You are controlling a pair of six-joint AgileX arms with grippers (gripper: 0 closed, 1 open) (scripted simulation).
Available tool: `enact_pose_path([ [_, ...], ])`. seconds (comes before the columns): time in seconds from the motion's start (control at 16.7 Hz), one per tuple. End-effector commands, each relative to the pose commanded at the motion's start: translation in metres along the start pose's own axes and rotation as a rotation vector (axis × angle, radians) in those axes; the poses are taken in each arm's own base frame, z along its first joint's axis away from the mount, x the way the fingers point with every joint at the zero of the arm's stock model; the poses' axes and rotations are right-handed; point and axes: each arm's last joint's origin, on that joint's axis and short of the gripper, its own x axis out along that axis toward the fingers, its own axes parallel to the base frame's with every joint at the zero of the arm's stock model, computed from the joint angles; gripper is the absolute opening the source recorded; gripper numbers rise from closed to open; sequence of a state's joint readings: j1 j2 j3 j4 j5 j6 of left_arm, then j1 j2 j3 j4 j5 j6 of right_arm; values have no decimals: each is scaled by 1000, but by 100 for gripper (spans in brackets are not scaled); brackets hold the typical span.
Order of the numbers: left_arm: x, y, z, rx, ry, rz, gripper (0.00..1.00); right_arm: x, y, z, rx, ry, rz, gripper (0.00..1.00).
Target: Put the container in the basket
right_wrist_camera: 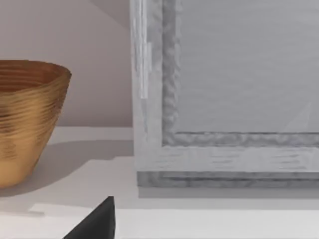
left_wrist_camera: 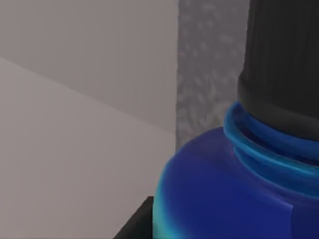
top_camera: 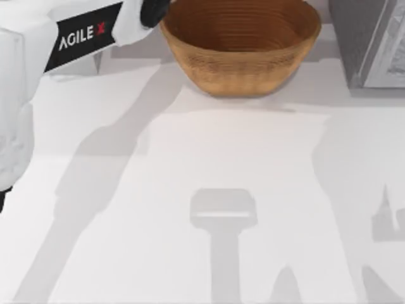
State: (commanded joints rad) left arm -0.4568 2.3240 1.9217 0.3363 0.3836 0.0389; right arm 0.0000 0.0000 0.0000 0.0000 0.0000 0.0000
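At the upper left of the top view the left arm (top_camera: pixel 82 35) is seen reaching toward the top edge, its dark wrist end lying just beside the left rim of the basket (top_camera: pixel 240 69). The left claw itself is hidden there. In the left wrist view the bottle (left_wrist_camera: pixel 224 199) is shown very close at the lower right of the frame, its blue shoulder and black cap (left_wrist_camera: pixel 281 64) looming large; from this closeness it is judged to be carried by the left claw, though the fingers on it cannot be made out, so whether the claw is clamped cannot be told.

The basket stands at the top centre of the top view on the pale surface (top_camera: pixel 190 190), and nothing is seen lying inside it. A grey panel (top_camera: pixel 373 44) is placed at the upper right, close beside the basket's right rim.

In the right wrist view the basket is seen at the left of the frame and the grey panel at the right. The right claw's state cannot be told.

The step in hand is judged to be the carry to the basket. The next move calls for the bottle to be brought over the rim, above the hollow, and then released.
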Motion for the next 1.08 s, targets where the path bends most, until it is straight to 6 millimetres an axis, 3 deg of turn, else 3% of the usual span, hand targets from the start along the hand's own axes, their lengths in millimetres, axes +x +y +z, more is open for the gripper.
enact_pose_path([
  [0.72,0,0,0,0,0,0,98,0,0,0,0,0,0,100],
  [1.08,0,0,0,0,0,0,100,0,0,0,0,0,0,100],
])
